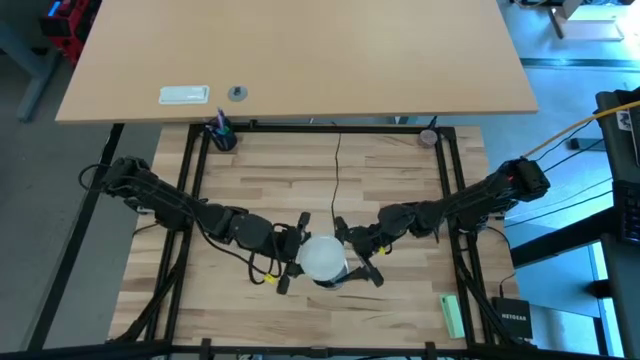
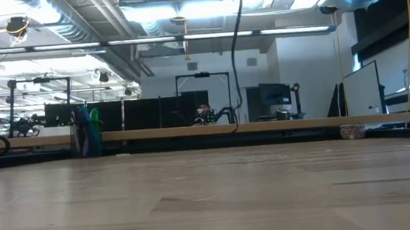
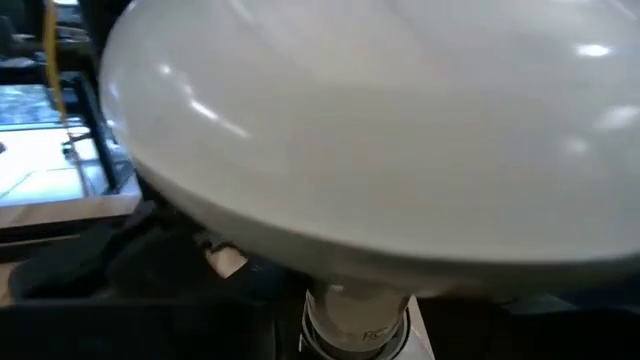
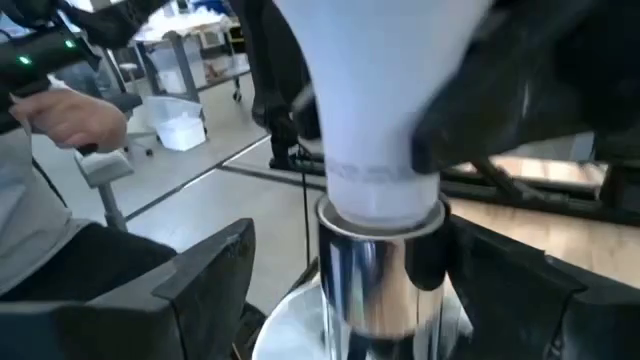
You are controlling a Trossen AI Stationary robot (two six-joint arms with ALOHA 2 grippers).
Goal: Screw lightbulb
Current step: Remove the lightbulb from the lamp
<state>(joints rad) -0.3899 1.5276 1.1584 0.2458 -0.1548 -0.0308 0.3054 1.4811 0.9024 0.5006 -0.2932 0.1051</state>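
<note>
Lightbulb stands dome-up between the two grippers at the near middle of the table, its white neck seated in the mouth of the silver socket. Left gripper sits just left of the dome, fingers closed on the bulb. Right gripper sits just right of the bulb, lower, its dark fingers flanking the socket; open, but whether closing or released, cannot tell. Thin black cord runs away from the grippers toward the far edge. Person's hand shows in the room beyond the right gripper
</note>
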